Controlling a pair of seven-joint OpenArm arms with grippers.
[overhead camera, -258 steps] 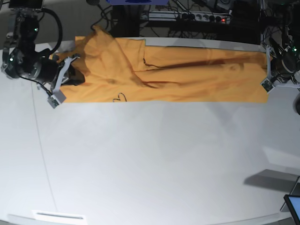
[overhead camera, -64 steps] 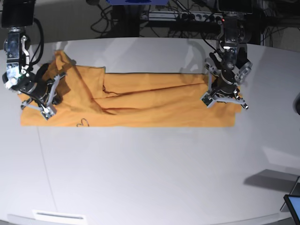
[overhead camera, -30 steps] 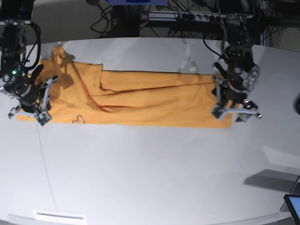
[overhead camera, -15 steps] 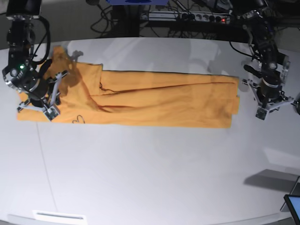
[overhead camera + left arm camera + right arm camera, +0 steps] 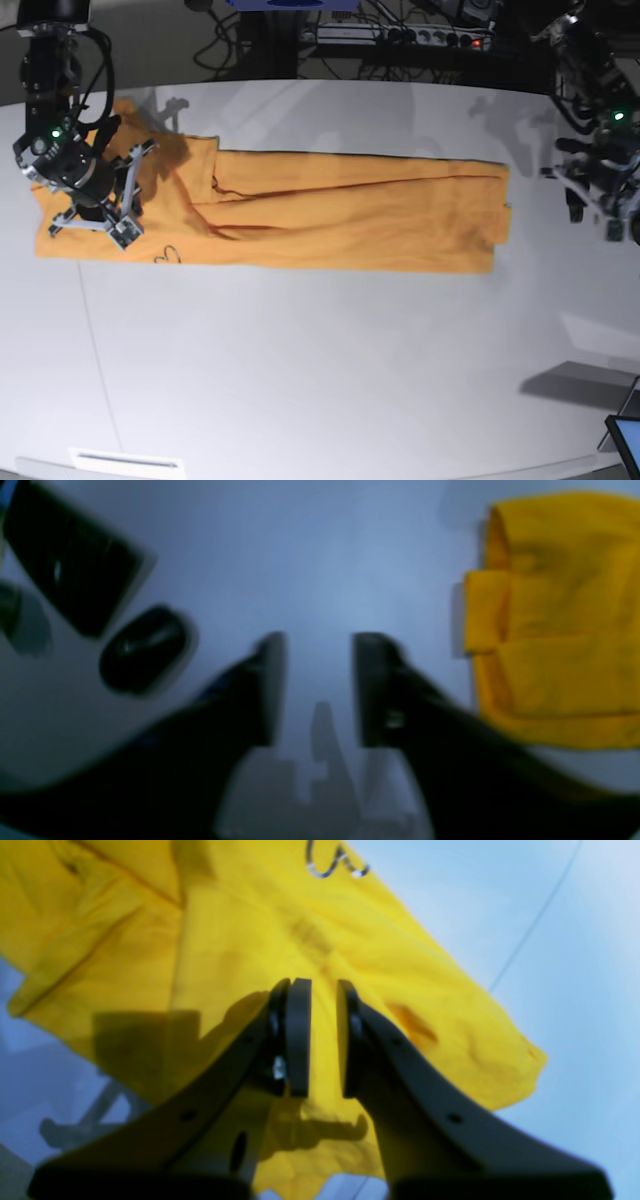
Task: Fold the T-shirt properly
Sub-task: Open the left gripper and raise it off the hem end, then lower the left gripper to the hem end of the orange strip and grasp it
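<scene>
The orange-yellow T-shirt (image 5: 330,220) lies as a long flat band across the far half of the white table (image 5: 320,380), with its right end turned back on itself. That end also shows as the shirt (image 5: 550,630) at the right of the left wrist view. My left gripper (image 5: 595,215) hangs off the cloth to its right. The left gripper (image 5: 317,680) is open over bare table. My right gripper (image 5: 95,215) hovers over the shirt's left end, near the dark heart mark (image 5: 168,255). The right gripper (image 5: 324,990) shows a narrow gap holding nothing, with the shirt (image 5: 225,940) below.
Cables and a power strip (image 5: 400,40) run behind the table's far edge. A tablet corner (image 5: 625,440) sits at the front right. A black flat device (image 5: 70,565) and a black oval object (image 5: 142,655) lie on the table beyond my left gripper.
My left gripper has left the shirt's right end and swung right, off the cloth, and it stands open now. My right gripper has shifted slightly over the left end. The shirt stays flat.
</scene>
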